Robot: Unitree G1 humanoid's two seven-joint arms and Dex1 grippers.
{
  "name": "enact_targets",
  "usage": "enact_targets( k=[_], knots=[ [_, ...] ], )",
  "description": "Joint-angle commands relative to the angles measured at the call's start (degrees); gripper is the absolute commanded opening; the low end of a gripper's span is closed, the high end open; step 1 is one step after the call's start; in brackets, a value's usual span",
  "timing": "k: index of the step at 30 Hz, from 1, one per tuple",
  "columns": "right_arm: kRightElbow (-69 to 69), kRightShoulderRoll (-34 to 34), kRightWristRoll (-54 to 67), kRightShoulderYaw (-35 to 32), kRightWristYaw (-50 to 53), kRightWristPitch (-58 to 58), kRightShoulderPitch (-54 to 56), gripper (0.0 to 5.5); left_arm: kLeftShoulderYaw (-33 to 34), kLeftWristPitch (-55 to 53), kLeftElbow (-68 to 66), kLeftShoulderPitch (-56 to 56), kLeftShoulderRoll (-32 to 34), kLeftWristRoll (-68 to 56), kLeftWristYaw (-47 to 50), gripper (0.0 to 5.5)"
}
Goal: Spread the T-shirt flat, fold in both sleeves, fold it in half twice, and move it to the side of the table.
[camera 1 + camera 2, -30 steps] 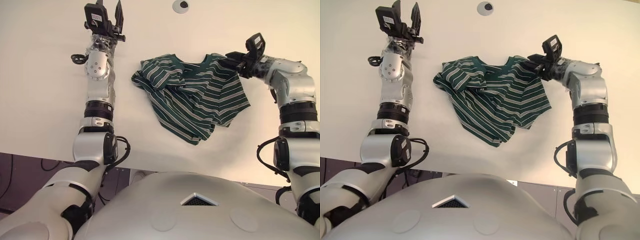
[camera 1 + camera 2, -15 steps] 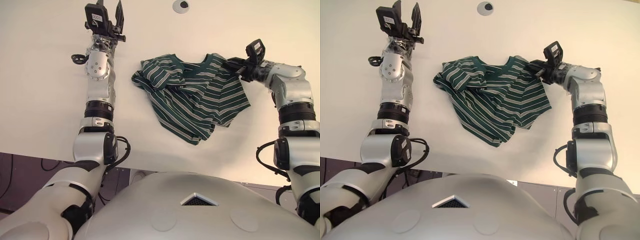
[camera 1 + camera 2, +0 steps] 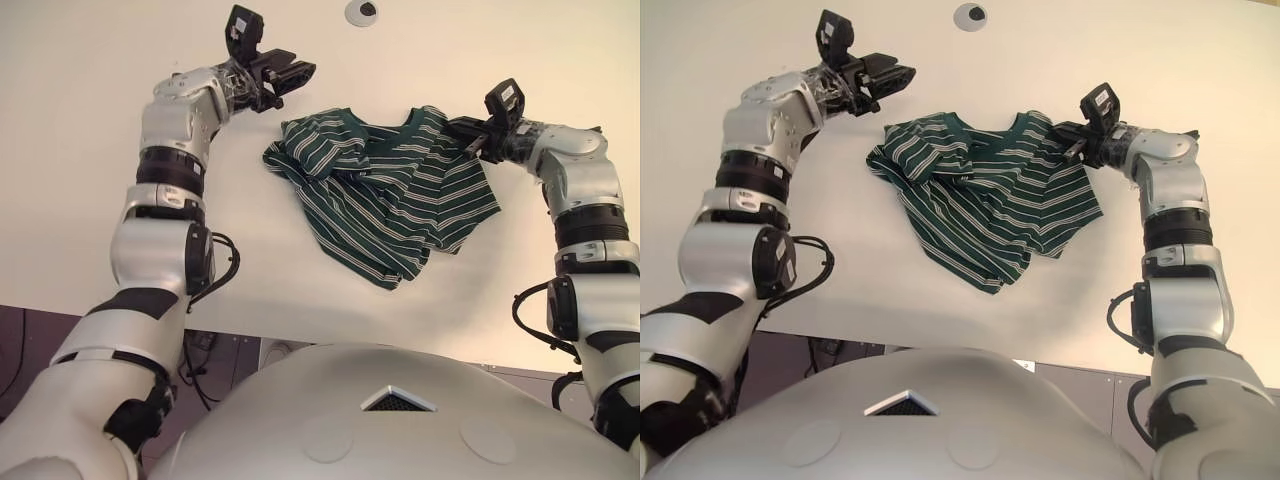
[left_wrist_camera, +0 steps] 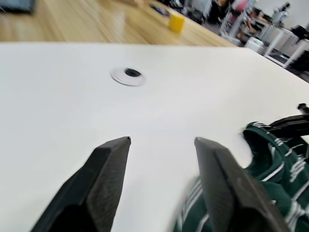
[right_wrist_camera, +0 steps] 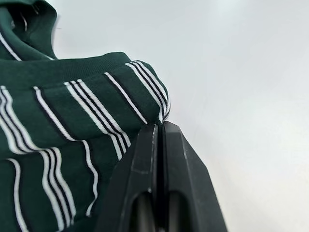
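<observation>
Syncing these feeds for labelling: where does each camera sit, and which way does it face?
Left eye view: on the head, facing forward and down over the table; both arms, left gripper open near the T-shirt, right gripper shut on its edge.
Right eye view: head's other eye, same scene.
Left wrist view: left wrist, looking between its spread fingers across the table toward a cable hole.
Right wrist view: right wrist, looking along shut fingers onto striped fabric.
Shared: all four show the T-shirt.

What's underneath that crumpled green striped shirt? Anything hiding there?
The T-shirt lies bunched on the white table, which shows all around it. Its own folds overlap, so anything beneath the cloth is covered. The right tool pinches its edge.
</observation>
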State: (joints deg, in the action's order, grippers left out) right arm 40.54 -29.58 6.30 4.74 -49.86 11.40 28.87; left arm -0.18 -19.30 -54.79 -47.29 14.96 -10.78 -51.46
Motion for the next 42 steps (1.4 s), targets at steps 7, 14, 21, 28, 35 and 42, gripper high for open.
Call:
enact_targets(
  k=[7,14,21,28,35,42],
  knots=[
    [-2.45,1.70,-0.62,1.18,-0.05,1.77,-3.73,0.03,-7.69,2.68,-10.20,-2.89,-0.17,10.43,-1.93,2.44],
    [-1.89,2.14,-0.94,1.68,-0.18,1.51,-2.93,0.00,-11.51,4.93,-9.07,-0.58,0.62,14.21,-5.15,1.44],
    [-0.05,2.68,-1.35,2.24,-0.77,0.73,-0.98,0.00,-13.90,7.74,-8.60,1.03,1.18,17.24,-2.96,0.28],
    [0.76,3.16,-1.30,1.90,-0.56,-0.01,-0.25,0.00,-12.91,9.65,-8.24,1.07,1.02,16.51,-2.72,0.03],
    [-4.63,4.34,1.18,-5.33,9.35,-11.01,5.16,0.00,-6.69,22.92,-1.95,-3.58,3.64,13.75,3.71,0.03],
    [6.20,5.89,-0.56,-8.26,15.82,-19.04,22.41,0.00,-6.99,29.81,-13.68,-20.64,4.14,18.16,11.90,0.03]
  ],
)
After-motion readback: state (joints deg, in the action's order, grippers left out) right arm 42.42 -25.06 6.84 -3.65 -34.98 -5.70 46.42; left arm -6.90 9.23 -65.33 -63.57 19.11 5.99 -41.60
